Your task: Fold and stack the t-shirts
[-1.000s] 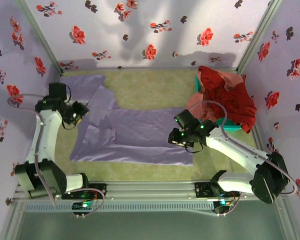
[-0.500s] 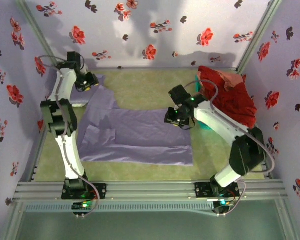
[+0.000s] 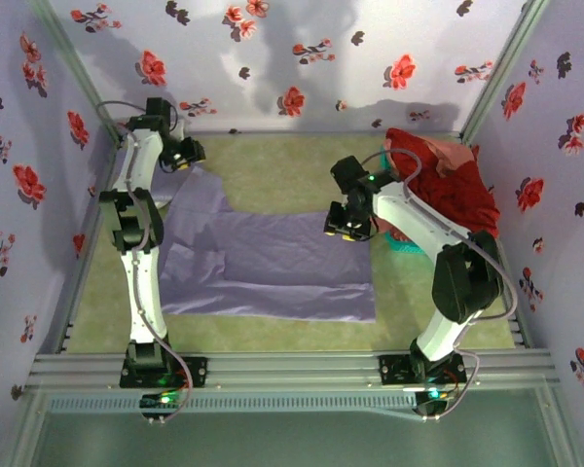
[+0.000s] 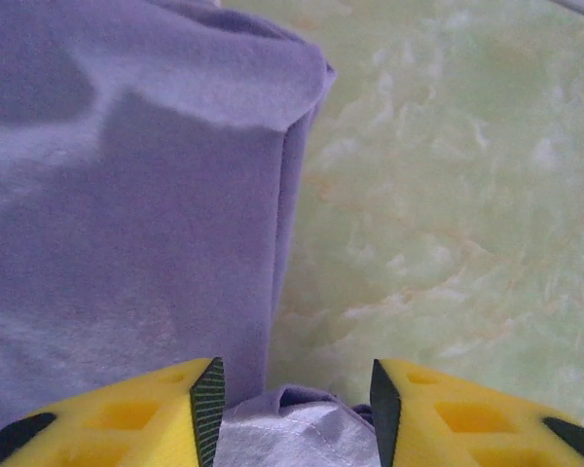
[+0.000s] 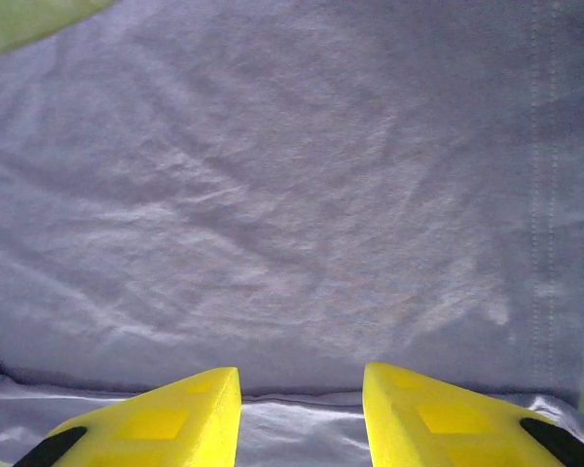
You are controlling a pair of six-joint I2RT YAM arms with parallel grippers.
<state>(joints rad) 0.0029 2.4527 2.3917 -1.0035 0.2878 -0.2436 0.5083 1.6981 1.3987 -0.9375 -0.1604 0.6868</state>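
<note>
A lavender t-shirt [image 3: 273, 263] lies spread flat on the green table, its sleeve end at the back left. My left gripper [image 3: 182, 154] hovers over that back-left part. Its jaws stand open [image 4: 297, 389] with a raised fold of the lavender t-shirt [image 4: 127, 214] lying loosely between them. My right gripper [image 3: 343, 226] is over the shirt's back-right corner. Its jaws are also open [image 5: 302, 389], with a paler hem fold of the shirt [image 5: 273, 195] between the fingers. Red and pink t-shirts [image 3: 448, 190] are heaped at the right.
A teal basket [image 3: 450, 246] under the red heap stands at the right, close behind my right arm. Flowered walls [image 3: 302, 58] close in the back and both sides. Bare green table [image 3: 282, 165] shows behind the shirt.
Both arms have reached from near the front toward the back. The left gripper went to the shirt's back-left sleeve, the right one to its back-right corner. The shirt has hardly shifted.
</note>
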